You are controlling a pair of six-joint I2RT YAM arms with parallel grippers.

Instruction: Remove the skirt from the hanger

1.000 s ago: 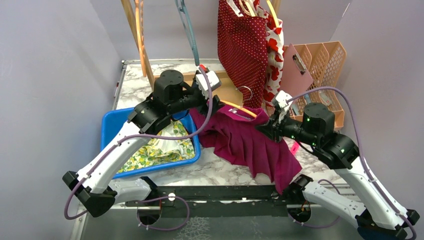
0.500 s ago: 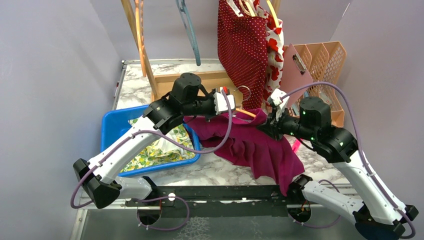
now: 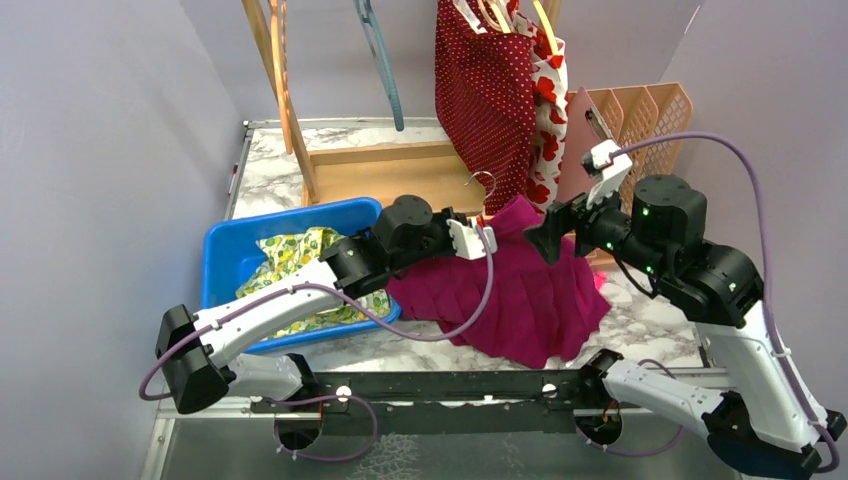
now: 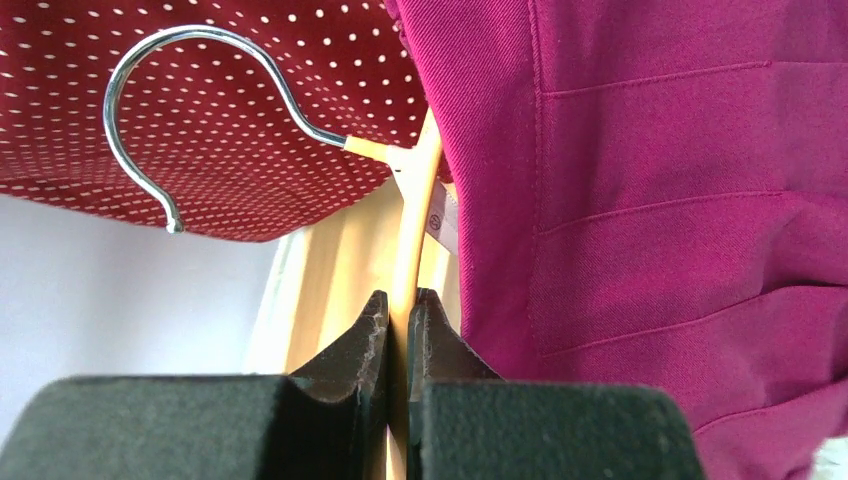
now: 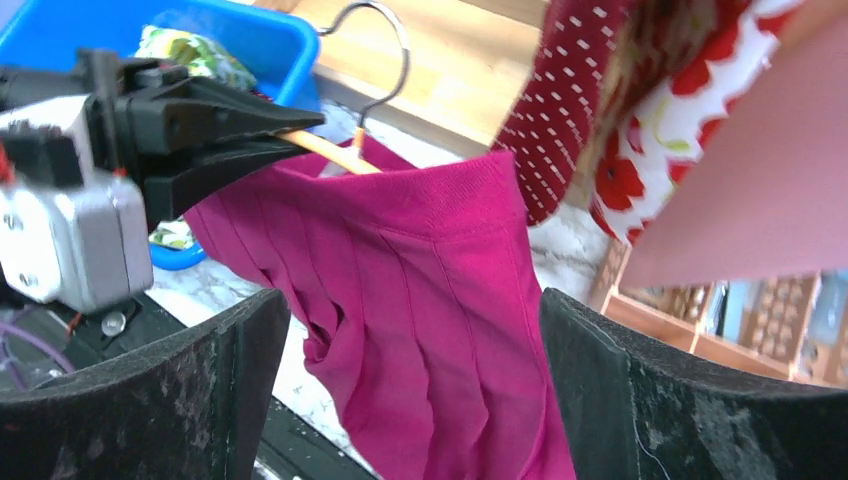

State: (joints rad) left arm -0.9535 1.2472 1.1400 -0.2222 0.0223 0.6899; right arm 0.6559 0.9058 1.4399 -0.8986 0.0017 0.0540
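Magenta pleats of the skirt [image 3: 520,300] spill hem-first onto the marble counter [image 3: 430,345] between the arms, with the waistband raised at the far end over the orange hanger [image 4: 412,220]. The left pincer [image 4: 397,305] is clenched on the hanger's bar and the right pincer [image 5: 408,300] hangs released and empty beside the waistband, so I judge the pulling-apart step to be in hand, needing the right to nip that waistband and draw it off. The skirt's long axis runs near to far, and the hanger's hook points toward the far side.

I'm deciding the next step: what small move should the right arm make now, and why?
Probably bring the right gripper onto the waistband of the magenta skirt and close. Its jaws stand open, while the left gripper clamps the hanger inside that skirt.
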